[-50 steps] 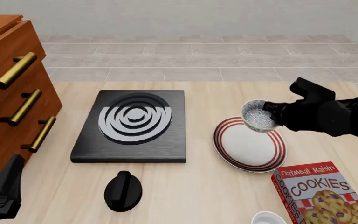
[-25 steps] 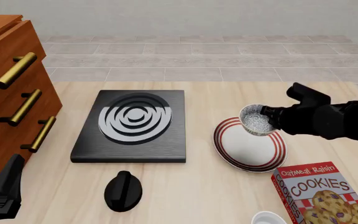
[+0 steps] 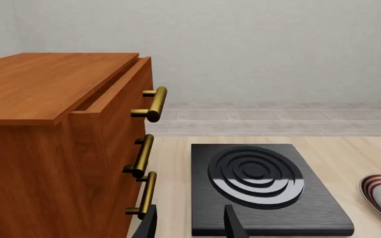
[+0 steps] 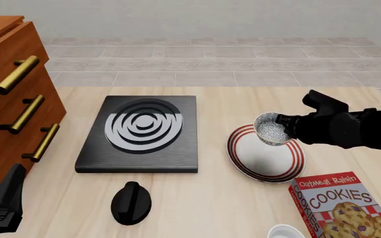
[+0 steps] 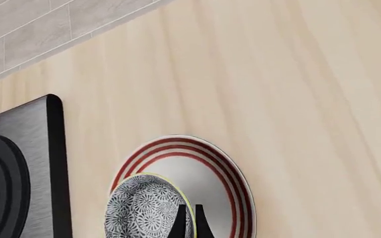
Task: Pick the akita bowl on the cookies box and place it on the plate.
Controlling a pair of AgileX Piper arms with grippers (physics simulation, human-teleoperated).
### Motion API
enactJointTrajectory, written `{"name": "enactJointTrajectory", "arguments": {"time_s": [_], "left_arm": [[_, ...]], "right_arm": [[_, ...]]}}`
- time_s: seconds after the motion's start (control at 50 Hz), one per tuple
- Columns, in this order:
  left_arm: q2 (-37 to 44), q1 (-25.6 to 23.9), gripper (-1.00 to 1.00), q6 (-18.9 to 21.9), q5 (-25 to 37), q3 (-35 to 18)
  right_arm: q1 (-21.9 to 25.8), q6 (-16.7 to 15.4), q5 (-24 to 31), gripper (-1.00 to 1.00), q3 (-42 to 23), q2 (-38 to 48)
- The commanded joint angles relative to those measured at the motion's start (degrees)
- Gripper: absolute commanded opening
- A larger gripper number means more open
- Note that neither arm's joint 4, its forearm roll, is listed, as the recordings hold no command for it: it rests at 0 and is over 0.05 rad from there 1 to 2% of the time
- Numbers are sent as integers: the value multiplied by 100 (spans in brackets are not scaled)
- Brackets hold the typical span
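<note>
The akita bowl (image 4: 272, 129), speckled black and white with a pale rim, hangs tilted just above the far part of the plate (image 4: 265, 157), a white plate with red rings. My right gripper (image 4: 283, 122) is shut on the bowl's rim. The right wrist view shows the akita bowl (image 5: 144, 208) over the plate (image 5: 227, 178), with the thin fingers (image 5: 189, 223) pinched on its rim. The red cookies box (image 4: 339, 204) lies at the front right with nothing on it. My left gripper (image 3: 189, 225) is open, low at the front left beside the drawer cabinet.
A black square stove (image 4: 141, 131) with white rings lies left of the plate. A black knob-like object (image 4: 131, 201) sits in front of it. A wooden drawer cabinet (image 4: 8, 99) with brass handles fills the left side. A plain white bowl (image 4: 286, 232) peeks in at the front edge.
My right gripper has carried the akita bowl slightly down and left, closer to the plate. The left arm has not moved.
</note>
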Motion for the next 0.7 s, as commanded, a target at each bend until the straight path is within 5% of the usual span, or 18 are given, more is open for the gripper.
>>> {"name": "enactJointTrajectory", "arguments": {"time_s": [0.02, 0.7], "left_arm": [[0, 0, 100, 0, 0, 0], [0, 0, 100, 0, 0, 0]], "right_arm": [[-6, 13, -54, -100, -57, 106], [67, 121, -391, -100, 20, 592]]}}
